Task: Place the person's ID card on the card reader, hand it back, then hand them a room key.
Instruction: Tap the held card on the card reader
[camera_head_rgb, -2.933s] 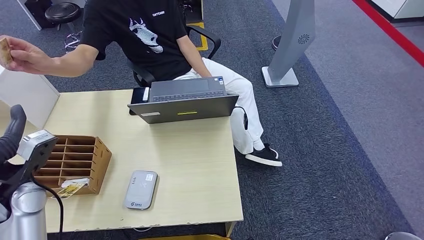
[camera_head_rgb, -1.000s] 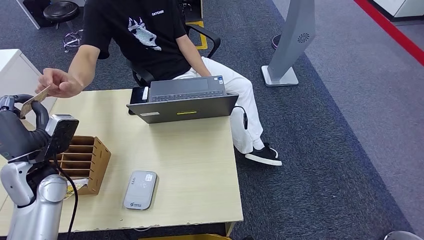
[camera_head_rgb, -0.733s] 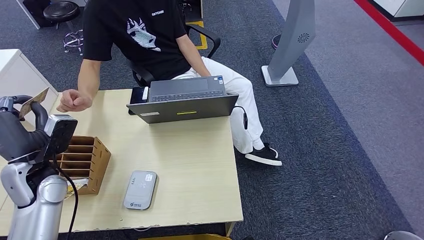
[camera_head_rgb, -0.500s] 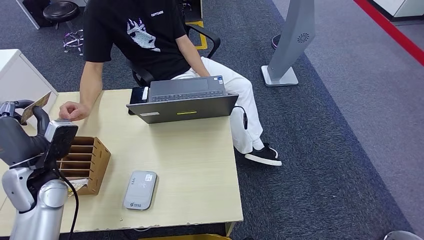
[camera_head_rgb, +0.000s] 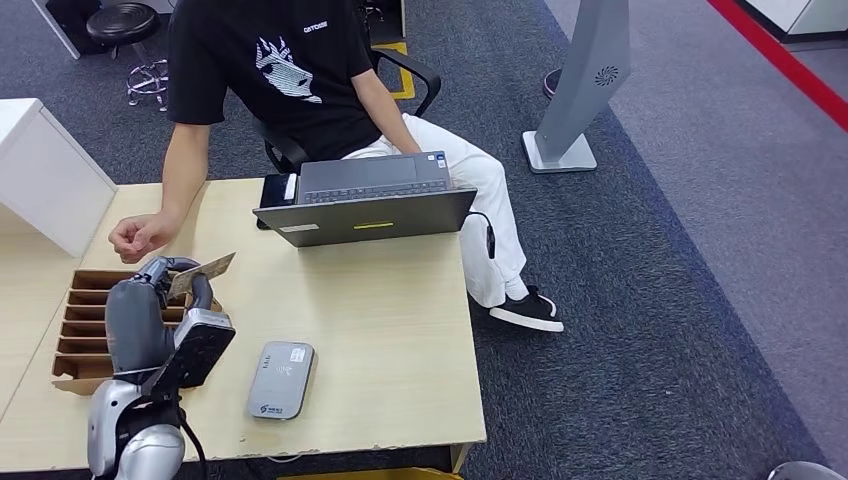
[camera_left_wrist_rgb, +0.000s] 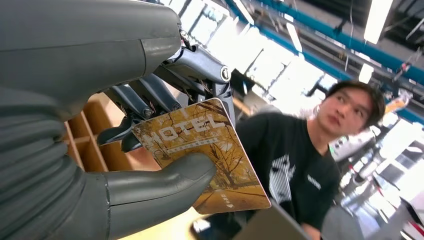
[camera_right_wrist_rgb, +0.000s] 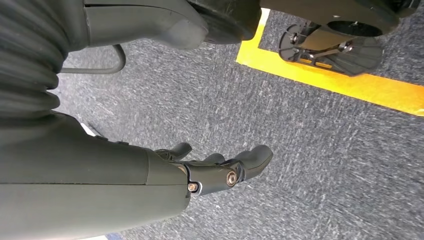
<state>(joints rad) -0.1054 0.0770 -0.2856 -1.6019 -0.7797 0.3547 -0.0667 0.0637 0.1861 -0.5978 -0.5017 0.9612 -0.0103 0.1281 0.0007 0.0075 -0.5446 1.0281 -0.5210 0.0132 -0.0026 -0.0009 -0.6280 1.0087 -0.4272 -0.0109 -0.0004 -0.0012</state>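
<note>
Since the earlier frames my left arm has swung in from the bench's far left edge to over the middle, above the wooden slotted box (camera_head_rgb: 85, 325), while the person's hand (camera_head_rgb: 138, 237) has let go of the card and now rests as a loose fist on the bench (camera_head_rgb: 380, 330). Largest first: the bench carries an open laptop (camera_head_rgb: 365, 205) in front of the seated person (camera_head_rgb: 265, 70), then the box, then the grey card reader (camera_head_rgb: 281, 379) lying flat near the front edge. My left hand (camera_head_rgb: 150, 300) pinches the card (camera_left_wrist_rgb: 205, 150) between thumb and fingers, the card printed HOTEL, held flat-ish and sticking out forward so its face can go down on the reader, which is near but still apart from it. My right hand (camera_right_wrist_rgb: 220, 170) hangs by the floor, fingers loosely curled on nothing
</note>
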